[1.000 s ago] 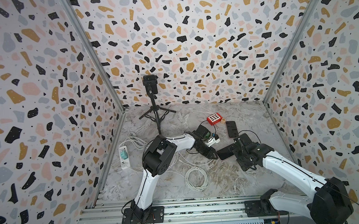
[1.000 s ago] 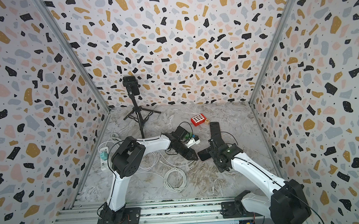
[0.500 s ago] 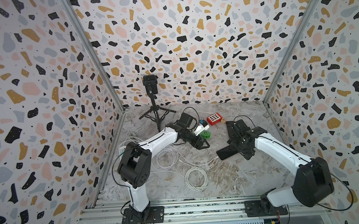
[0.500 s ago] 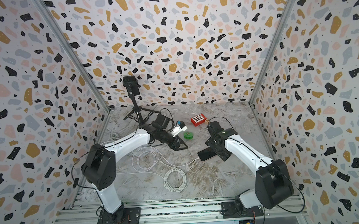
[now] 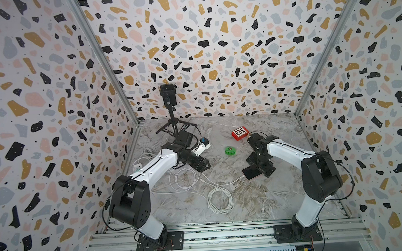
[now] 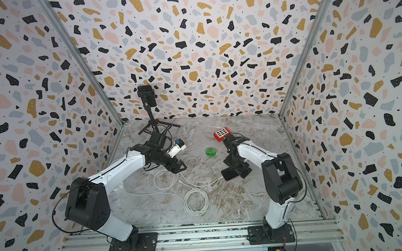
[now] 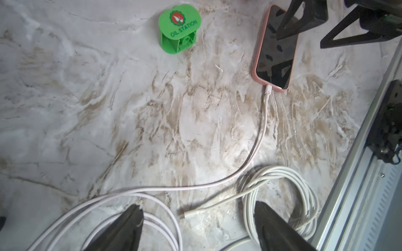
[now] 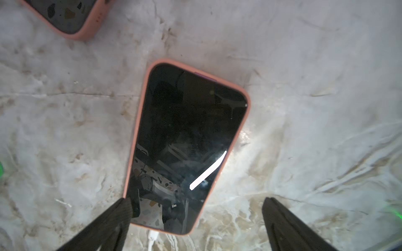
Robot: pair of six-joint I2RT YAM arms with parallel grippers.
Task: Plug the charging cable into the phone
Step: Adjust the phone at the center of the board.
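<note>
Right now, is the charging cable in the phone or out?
Plugged in: the charging cable enters the bottom edge of the phone.

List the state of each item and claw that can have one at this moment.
phone: lying flat, screen up and dark, cable plugged in.
charging cable: connector seated in the phone's port.
spare cable: coiled, connector end loose.
left claw: open, empty, above the cables.
right claw: open, over the phone, gripping nothing.
</note>
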